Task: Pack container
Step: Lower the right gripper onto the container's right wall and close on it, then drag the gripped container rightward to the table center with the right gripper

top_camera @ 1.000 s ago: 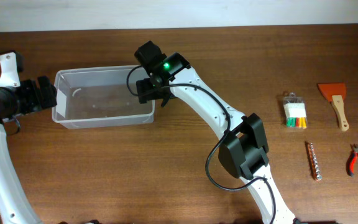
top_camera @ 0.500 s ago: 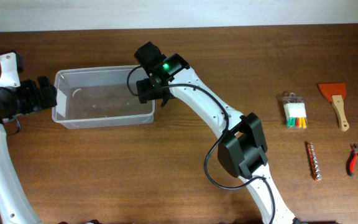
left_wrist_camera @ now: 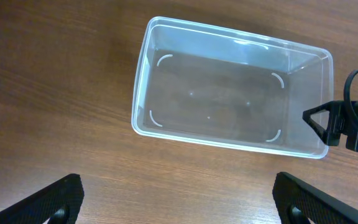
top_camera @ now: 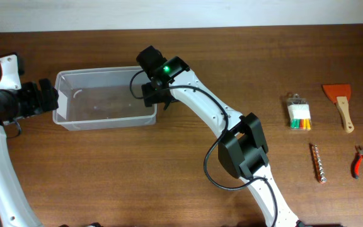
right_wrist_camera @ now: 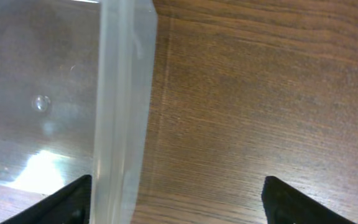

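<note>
the right gripper (right_wrist_camera: 179, 202) stood wide open, one jaw on either side of the right-end wall of the container (right_wrist_camera: 122, 93). the left gripper (left_wrist_camera: 182, 200) was spread open too, just off its left end. the bin looked light, thin-walled, a bit bendy and slick, so the stiffer rim seemed the place to pinch. it was clear, rectangular, round-cornered and empty, on the wooden table (top_camera: 106, 164), left of centre.

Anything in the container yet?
No, the left wrist view looks straight into the container and its clear floor is bare, with nothing lying inside.
</note>
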Available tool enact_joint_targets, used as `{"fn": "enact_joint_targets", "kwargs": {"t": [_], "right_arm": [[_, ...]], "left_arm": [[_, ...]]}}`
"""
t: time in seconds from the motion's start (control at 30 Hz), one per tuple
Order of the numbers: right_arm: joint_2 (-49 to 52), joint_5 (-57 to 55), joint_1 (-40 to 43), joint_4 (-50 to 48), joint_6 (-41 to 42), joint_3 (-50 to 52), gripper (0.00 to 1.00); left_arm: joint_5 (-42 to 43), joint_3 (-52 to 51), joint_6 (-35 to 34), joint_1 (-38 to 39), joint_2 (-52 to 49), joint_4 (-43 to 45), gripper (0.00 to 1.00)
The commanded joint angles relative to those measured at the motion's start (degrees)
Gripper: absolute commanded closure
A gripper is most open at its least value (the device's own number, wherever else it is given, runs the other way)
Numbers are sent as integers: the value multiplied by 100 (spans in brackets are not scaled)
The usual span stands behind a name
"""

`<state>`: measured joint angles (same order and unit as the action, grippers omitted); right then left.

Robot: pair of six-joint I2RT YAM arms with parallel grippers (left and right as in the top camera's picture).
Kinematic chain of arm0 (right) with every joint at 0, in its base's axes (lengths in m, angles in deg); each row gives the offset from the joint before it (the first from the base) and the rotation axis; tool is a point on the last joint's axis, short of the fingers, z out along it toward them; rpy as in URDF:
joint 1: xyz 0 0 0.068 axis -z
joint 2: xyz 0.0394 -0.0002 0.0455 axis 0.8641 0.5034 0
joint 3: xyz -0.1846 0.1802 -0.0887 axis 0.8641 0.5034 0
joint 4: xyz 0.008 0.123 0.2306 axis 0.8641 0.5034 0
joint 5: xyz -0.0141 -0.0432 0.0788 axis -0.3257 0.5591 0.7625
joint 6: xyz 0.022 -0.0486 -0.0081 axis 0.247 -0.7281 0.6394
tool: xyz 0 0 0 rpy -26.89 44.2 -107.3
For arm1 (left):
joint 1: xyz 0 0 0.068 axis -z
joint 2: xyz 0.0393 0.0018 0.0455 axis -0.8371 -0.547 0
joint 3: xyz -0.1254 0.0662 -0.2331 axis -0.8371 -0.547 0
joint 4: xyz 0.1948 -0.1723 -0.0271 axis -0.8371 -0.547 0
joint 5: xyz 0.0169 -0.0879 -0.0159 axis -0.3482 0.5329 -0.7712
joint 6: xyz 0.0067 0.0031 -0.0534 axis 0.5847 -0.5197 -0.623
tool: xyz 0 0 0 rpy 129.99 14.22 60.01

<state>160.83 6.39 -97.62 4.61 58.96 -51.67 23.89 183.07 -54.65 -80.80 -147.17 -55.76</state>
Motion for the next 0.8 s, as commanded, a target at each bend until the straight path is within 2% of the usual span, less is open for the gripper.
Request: {"fn": "enact_joint_targets", "kwargs": {"t": [0.0,0.2,0.5,0.77], "right_arm": [[72,-109,11,7,-20,-33,27],[72,-107,11,2,-20,-35,46],[63,-107,11,4,-20,-50,53],[59,-107,11,13,-20,-225,70]], "left_arm": [[63,120,-52,-20,-22,-15,1],[61,120,-52,-20,-22,-15,1],[63,120,-52,-20,-22,-15,1],[63,120,-52,-20,-22,-35,1]]}}
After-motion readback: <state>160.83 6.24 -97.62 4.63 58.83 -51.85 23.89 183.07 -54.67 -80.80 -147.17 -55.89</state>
